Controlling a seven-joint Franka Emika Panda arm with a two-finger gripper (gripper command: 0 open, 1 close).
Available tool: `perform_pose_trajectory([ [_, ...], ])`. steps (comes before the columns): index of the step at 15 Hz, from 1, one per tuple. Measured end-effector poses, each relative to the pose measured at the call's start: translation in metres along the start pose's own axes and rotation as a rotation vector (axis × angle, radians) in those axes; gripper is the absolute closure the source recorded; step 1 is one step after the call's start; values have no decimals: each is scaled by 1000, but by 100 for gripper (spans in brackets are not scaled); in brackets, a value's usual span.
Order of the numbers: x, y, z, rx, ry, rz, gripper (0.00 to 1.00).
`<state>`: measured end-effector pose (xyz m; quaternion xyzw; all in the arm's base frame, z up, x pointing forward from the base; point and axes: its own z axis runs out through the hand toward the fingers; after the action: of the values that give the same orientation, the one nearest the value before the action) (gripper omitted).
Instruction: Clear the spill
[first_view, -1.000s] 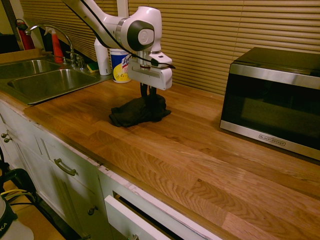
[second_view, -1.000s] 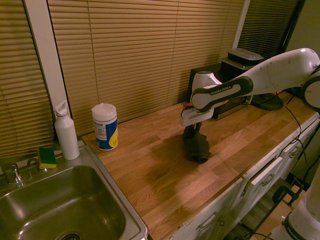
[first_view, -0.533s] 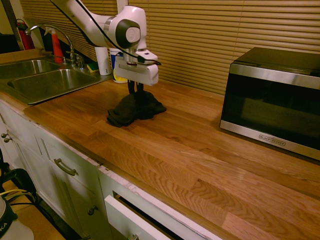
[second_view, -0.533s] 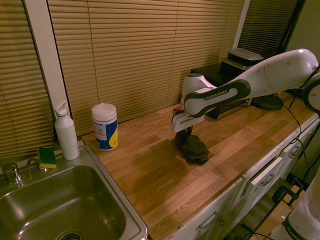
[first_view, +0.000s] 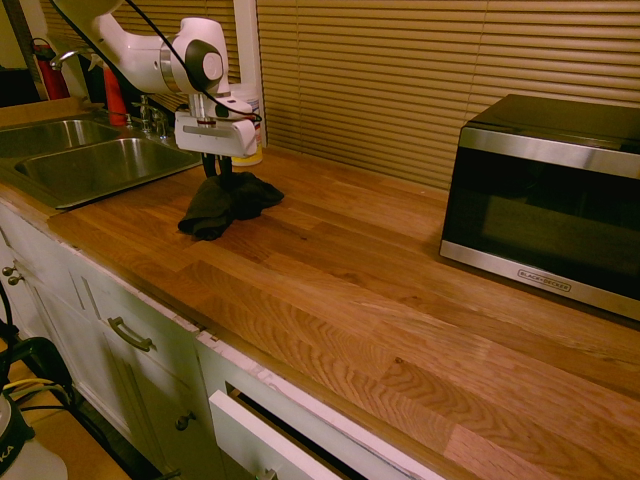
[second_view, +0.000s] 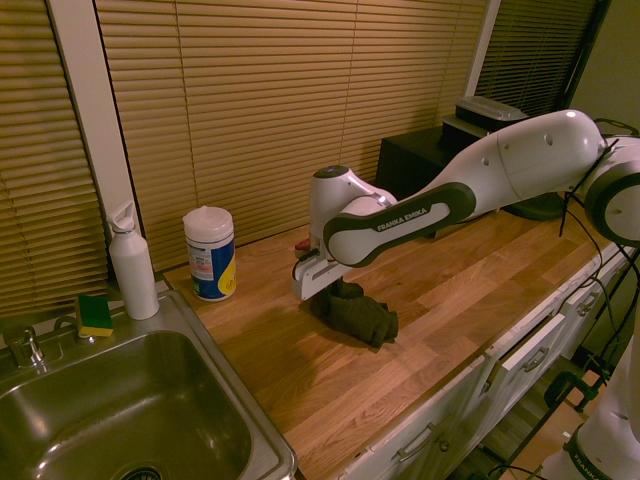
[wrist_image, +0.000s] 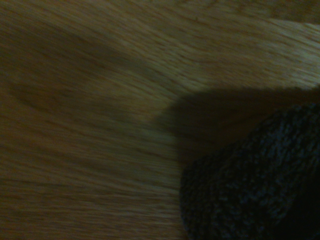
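My gripper (first_view: 217, 168) (second_view: 335, 289) is shut on the top of a bulky black cloth (first_view: 222, 205) (second_view: 358, 313) that rests on the wooden countertop (first_view: 400, 290), close to the sink. The cloth trails away from the fingers toward the counter's front edge. In the wrist view the cloth (wrist_image: 255, 185) fills one corner as a dark knitted mass over bare wood. No spill shows in any view; the wood around the cloth looks dry, and whatever lies under the cloth is hidden.
A steel sink (first_view: 90, 165) (second_view: 110, 420) lies just beyond the cloth, with a wipes canister (second_view: 210, 253), a white bottle (second_view: 132, 262) and a sponge (second_view: 95, 314) at its rim. A black microwave (first_view: 548, 200) stands at the counter's other end.
The gripper has dragged the cloth along the counter away from the microwave and toward the sink, staying shut on it throughout.
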<state>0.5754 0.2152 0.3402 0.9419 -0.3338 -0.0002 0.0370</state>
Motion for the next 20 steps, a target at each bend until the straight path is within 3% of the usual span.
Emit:
perform_pose_trajectory([
  [13,-75,-86,-14,13,3,-33,100],
  [14,-79,-88,-15,17,0,-35,0],
  [20,-88,-93,-22,30,-1,-39,0],
])
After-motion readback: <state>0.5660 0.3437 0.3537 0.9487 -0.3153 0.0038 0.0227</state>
